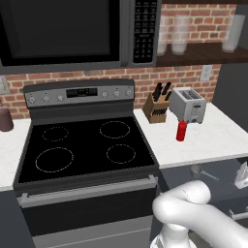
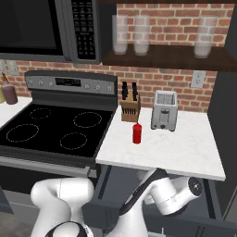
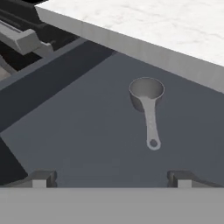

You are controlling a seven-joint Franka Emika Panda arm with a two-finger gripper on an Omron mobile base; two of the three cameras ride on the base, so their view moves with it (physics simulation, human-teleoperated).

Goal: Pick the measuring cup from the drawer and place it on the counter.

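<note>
- The arm (image 2: 157, 194) bends low in front of the cabinets, its hand reaching beneath the white counter (image 2: 185, 148) edge into the pulled-out drawer (image 3: 87, 131).
- The fingers (image 3: 39, 178) stand spread wide, holding nothing, above the drawer floor.
- The measuring cup (image 3: 148, 98) lies on the drawer floor between and beyond the fingers, apart from them, bowl toward the counter edge, handle pointing back at the hand.
- On the counter stand a red bottle (image 2: 137, 133), a toaster (image 2: 164, 110) and a knife block (image 2: 130, 109), beside the stove (image 2: 51, 132).
</note>
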